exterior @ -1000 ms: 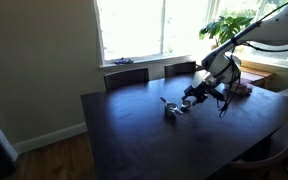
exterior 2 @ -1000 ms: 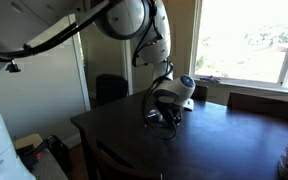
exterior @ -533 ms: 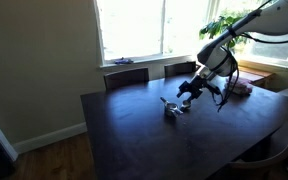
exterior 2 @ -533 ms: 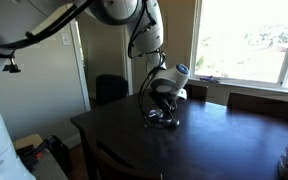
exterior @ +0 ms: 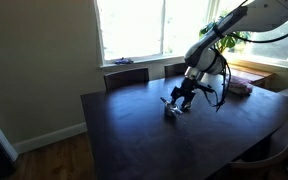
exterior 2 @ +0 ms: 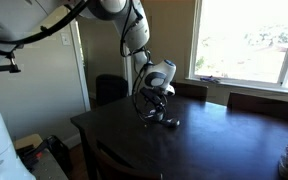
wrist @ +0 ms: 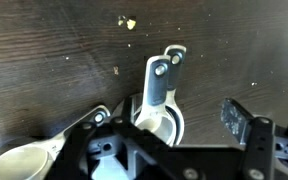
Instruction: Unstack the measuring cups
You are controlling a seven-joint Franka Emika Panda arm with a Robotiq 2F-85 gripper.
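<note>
While the gripper hangs low over the table, its jaws stand wide apart, straddling the bowl of one of the measuring cups, contact unclear. Its holed handle sticks out ahead. A second cup lies just beside, wrist view lower left.

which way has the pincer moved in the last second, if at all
Yes: in an exterior view the pincer shifted left, ending above the measuring cups.
</note>
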